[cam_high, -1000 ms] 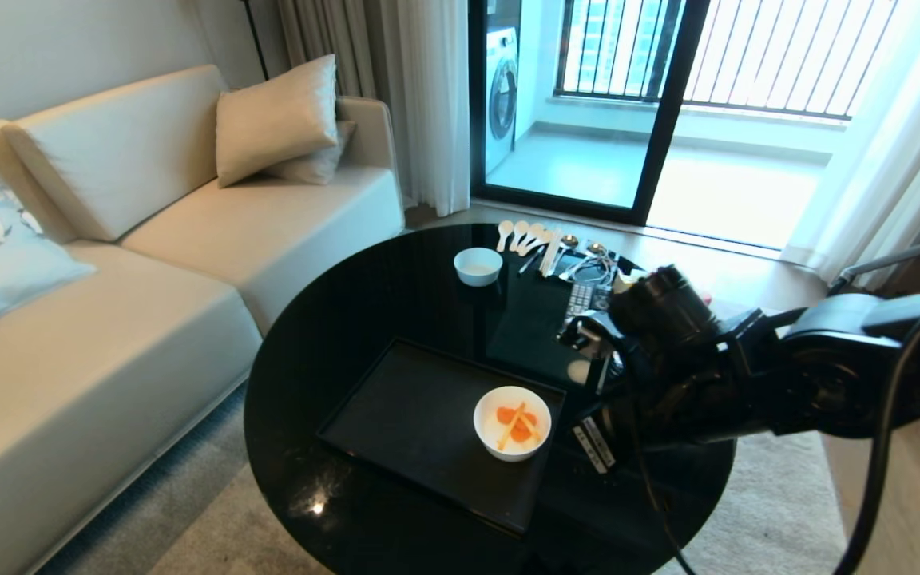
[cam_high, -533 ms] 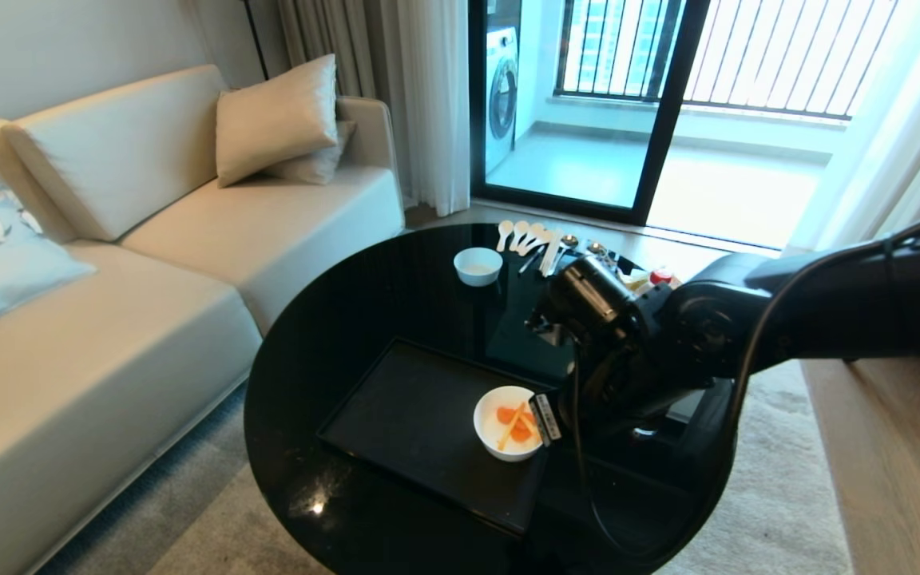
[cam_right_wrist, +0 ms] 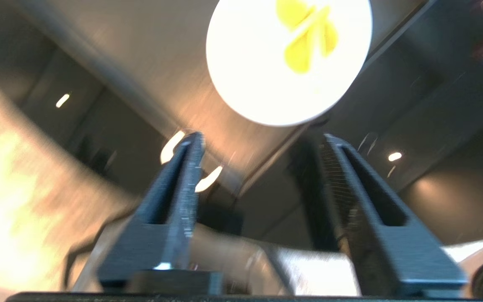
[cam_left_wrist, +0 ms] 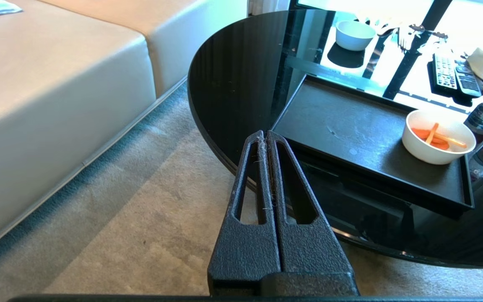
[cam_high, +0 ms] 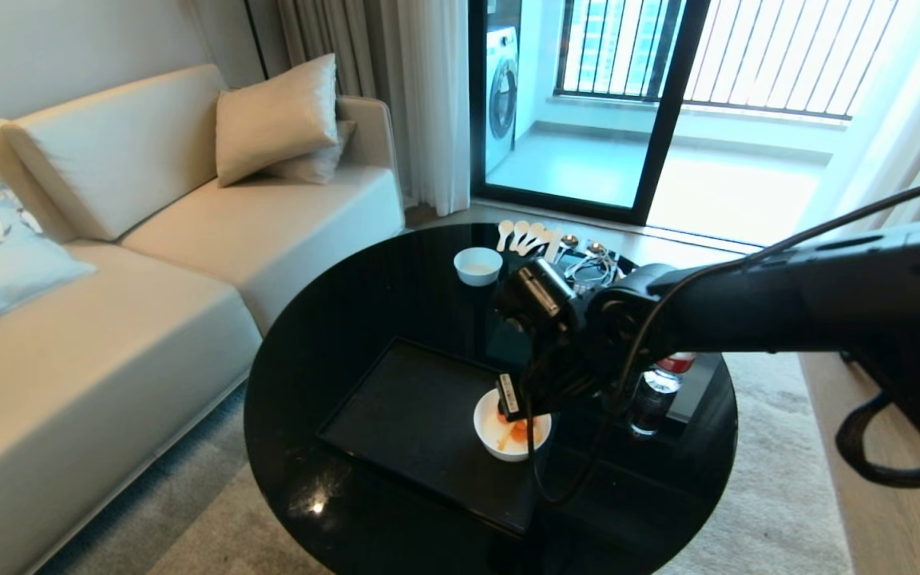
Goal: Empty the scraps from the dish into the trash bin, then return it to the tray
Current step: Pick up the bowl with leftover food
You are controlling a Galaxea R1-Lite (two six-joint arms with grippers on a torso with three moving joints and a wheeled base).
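Right under the claw sits the round glossy black tabletop [cam_high: 332, 335], with grey carpet [cam_high: 779, 511] around its near edge. The black tray [cam_high: 404, 423] lies flat on it, stretching off to the left of the right gripper [cam_high: 517, 397], and the white dish [cam_high: 511, 442] sits in the tray's right-hand end, directly below the claw, with the orange and pale scraps [cam_high: 514, 432] inside. Just right of the claw stands a plastic bottle [cam_high: 653, 397]. Further back behind the claw there's a smaller white bowl [cam_high: 477, 264], then a row of spoons [cam_high: 524, 233] at the table's far edge. Way off to the left is a cream sofa [cam_high: 109, 303] with cushions, and past everything a glass balcony door [cam_high: 588, 104] and curtains.

Compared to a second ago, the right arm has swung in from the table's right side, where the gripper was beside the dish, and now hangs over the bowl, hiding part of its rim.

Claw-wise: in the right wrist view the two fingers [cam_right_wrist: 174, 197] are spread well apart, nothing between them, dish [cam_right_wrist: 287, 58] ahead and not touched. The left gripper [cam_left_wrist: 265, 138] is parked out over the carpet on the near side of the table, fingers pressed together, empty.
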